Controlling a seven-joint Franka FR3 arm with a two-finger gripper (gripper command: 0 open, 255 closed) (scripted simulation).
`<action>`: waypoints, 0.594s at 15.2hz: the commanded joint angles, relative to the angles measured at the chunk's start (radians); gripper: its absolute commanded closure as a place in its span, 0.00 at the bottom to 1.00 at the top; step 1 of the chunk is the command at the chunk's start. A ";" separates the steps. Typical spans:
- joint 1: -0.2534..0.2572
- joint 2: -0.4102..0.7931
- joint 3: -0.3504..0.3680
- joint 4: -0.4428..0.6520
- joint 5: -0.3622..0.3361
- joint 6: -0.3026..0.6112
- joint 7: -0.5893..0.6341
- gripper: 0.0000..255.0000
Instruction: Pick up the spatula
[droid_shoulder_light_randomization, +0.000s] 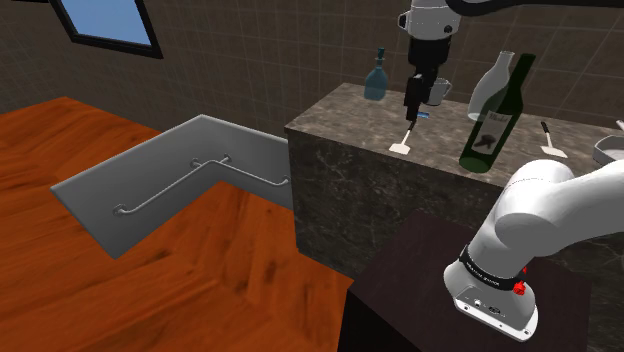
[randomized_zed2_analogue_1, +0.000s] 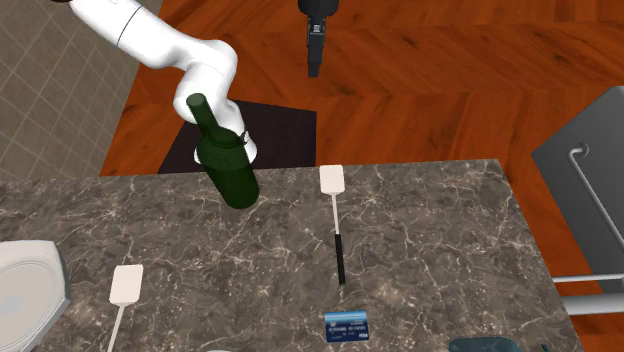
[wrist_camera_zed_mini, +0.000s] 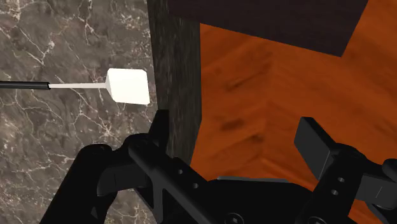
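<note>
Since gripper (wrist_camera_zed_mini: 236, 127), jaws released and empty, hangs beyond counter (randomized_zed2_analogue_1: 430, 230) rim, hazard: descent strikes the edge; spatula (wrist_camera_zed_mini: 129, 86) lies flat on counter, head near rim; green bottle (randomized_zed2_analogue_1: 228, 165) stands close.

The shoulder view looks from beside the stand (droid_shoulder_light_randomization: 420, 270), down and across the wooden floor (droid_shoulder_light_randomization: 200, 280) to the counter (droid_shoulder_light_randomization: 340, 105). The second exterior view faces back from beyond the counter, steeply downward. The wrist view hangs close above the counter's edge. All share the spatula (droid_shoulder_light_randomization: 403, 142).
</note>
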 joint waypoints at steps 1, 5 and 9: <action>0.000 0.000 0.000 0.000 0.000 0.000 0.000 0.00; -0.082 0.099 -0.006 -0.011 0.003 0.122 0.151 0.00; -0.160 0.199 -0.019 -0.012 0.002 0.234 0.298 0.00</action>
